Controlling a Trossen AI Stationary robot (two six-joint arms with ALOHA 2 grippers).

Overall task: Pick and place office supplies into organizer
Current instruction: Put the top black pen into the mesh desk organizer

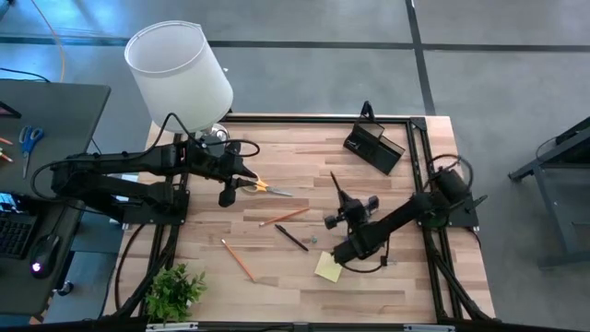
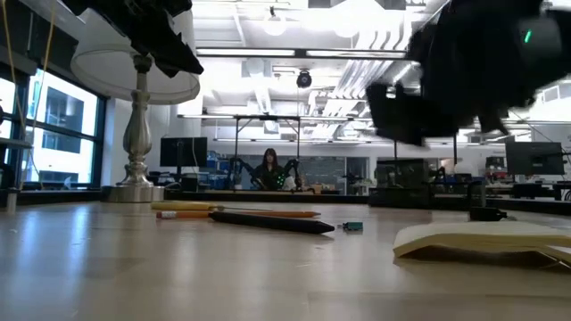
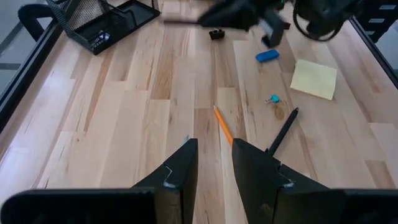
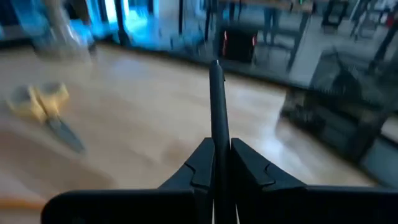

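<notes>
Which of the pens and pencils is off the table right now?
The black pen, clamped upright in the right end effector. The other black pen and both orange pencils lie flat on the wood.

A grey concrete floor point(image 1: 479, 83) surrounds the wooden table point(image 1: 277, 277), with a dark desk point(image 1: 55, 111) alongside and bright ceiling lights point(image 2: 277, 27) overhead.

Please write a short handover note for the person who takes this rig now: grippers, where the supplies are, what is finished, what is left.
Right gripper: shut on a black pen, lifted above mid-table.
Left gripper: slightly open, empty, above the yellow-handled scissors.
On the table: orange pencil, orange pencil near centre, black pen on the table, sticky-note pad, blue eraser.
Organizer: far right corner, standing upright.
Done: cannot tell.
Left: all the above.
</notes>
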